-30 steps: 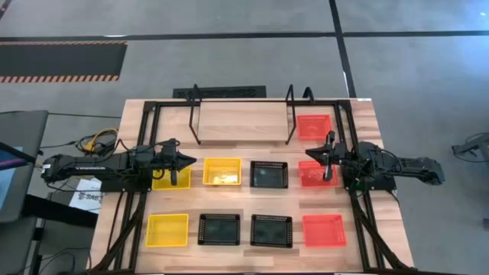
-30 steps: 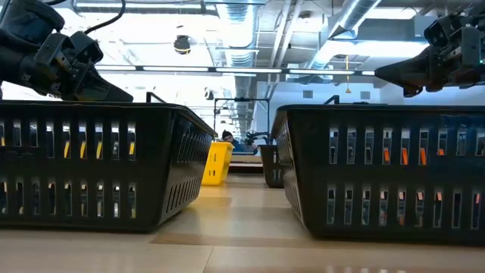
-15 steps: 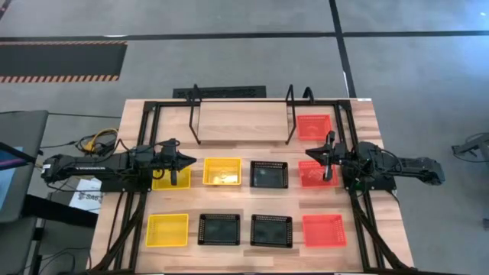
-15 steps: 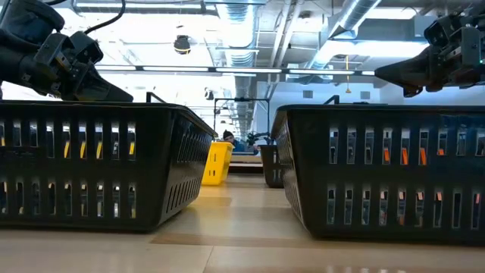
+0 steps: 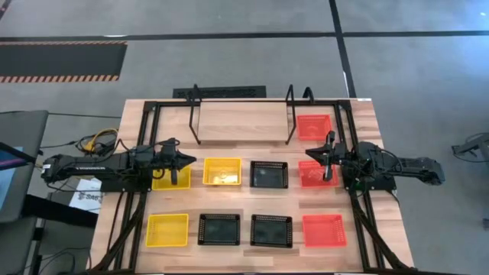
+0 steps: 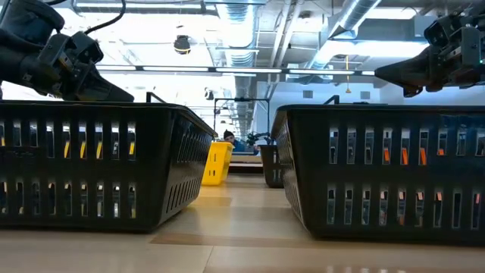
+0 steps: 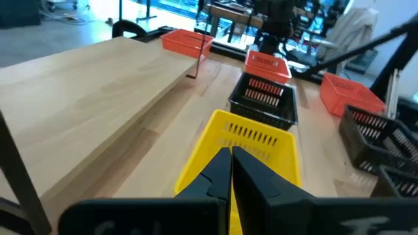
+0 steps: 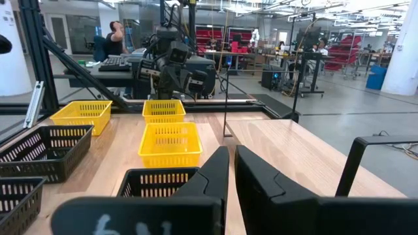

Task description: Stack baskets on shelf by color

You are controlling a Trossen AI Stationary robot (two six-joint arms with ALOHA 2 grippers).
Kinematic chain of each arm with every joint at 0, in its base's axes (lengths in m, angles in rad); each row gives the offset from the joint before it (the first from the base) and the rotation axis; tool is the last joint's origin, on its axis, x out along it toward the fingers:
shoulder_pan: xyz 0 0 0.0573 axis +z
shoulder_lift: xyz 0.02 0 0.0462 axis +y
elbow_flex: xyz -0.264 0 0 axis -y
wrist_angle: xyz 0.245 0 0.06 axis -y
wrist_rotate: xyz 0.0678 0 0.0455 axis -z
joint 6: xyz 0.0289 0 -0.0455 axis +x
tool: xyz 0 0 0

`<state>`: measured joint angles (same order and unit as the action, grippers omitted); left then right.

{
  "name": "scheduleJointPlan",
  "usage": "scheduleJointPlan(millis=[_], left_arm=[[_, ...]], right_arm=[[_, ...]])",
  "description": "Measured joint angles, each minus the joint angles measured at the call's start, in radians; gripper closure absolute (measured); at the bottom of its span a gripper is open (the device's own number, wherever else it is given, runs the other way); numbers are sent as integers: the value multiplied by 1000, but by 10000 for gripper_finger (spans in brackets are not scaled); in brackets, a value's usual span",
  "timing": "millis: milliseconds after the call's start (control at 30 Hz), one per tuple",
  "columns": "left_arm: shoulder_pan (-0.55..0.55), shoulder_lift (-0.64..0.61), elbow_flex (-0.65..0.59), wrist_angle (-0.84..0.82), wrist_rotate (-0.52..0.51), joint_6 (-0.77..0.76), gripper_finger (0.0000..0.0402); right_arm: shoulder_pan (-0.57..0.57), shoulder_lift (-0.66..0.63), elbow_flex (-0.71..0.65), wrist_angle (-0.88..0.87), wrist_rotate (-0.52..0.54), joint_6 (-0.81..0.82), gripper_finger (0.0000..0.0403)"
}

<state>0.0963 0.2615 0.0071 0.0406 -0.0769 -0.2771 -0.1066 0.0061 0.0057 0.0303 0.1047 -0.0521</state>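
Nothing had been stacked: the shelf (image 5: 240,121) at the bench's (image 5: 386,221) far side stood bare, and nine baskets lay spread over the bench. The step in hand looked like the opening pick-up, each arm poised over a basket in the middle row.

The left pincer (image 5: 186,161), its fingers pressed together and holding nothing, hovered just above the yellow basket (image 5: 170,177) at the left end of that row; a second yellow basket (image 5: 221,171) lay directly ahead of it. The right pincer (image 5: 310,153) hung over the near-shelf edge of a red-orange basket (image 5: 315,174). In the right wrist view its fingers stood nearly together with a slim gap and nothing seen between them. Another red-orange basket (image 5: 313,125) sat just beside the shelf's right end.

In front, a yellow basket (image 5: 167,229), two black ones (image 5: 219,228) (image 5: 271,229) and a red-orange one (image 5: 324,230) waited; another black basket (image 5: 269,174) sat mid-row.

Next, either pincer would likely need to spread, drop onto a rim and clamp it.
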Motion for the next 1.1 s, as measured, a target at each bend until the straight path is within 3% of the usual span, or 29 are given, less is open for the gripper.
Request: scheduleJointPlan(millis=[233,500,700,833,1100], left_arm=[[0,0,0,23,-20,-325,401],[0,0,0,72,-133,-399,401],[0,2,35,193,-139,-296,402],[0,0,102,286,-140,-195,402],[0,0,271,264,-142,43,402]], right_arm=[[0,0,0,0,0,0,351],[2,0,0,118,6,78,351],[1,0,0,404,6,436,351],[-1,-1,6,478,4,503,351],[-1,1,51,476,25,550,351]])
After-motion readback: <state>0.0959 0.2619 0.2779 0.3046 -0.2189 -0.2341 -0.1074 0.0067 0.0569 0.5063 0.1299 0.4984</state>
